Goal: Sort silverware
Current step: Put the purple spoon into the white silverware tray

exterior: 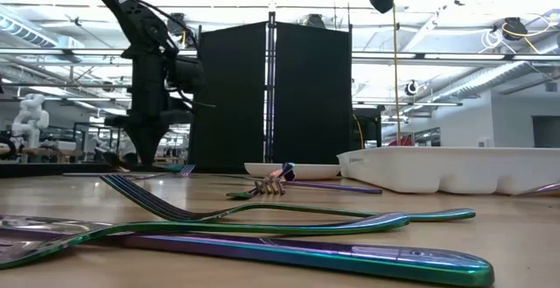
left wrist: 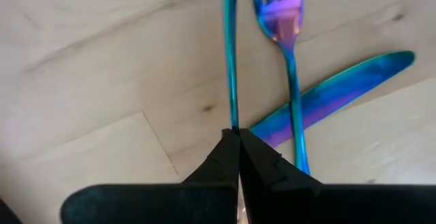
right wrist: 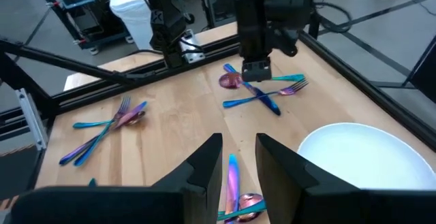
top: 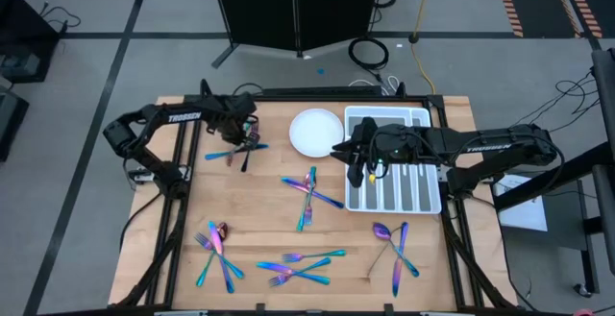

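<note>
Wooden boards made up the table [top: 259, 186], with a dark panel standing beyond its far edge. At the far left of it the left gripper [top: 242, 141] was down at the wood, its two dark fingers [left wrist: 227, 157] pinched together on the end of a slim teal handle [left wrist: 231, 54]. Just beside that handle lay a purple-tinted fork [left wrist: 284, 40], its stem crossing over a blue knife [left wrist: 340, 88] that lay aslant on the boards. The right gripper [top: 357, 167] hung above the near-left part of the white cutlery tray [top: 428, 201], fingers [right wrist: 201, 163] apart and nothing between them. A round white plate [top: 312, 132] sat touching or nearly touching the tray's left side. The rest of the silverware [top: 288, 266] lay scattered in small crossed clusters over the middle and near parts of the table.
</note>
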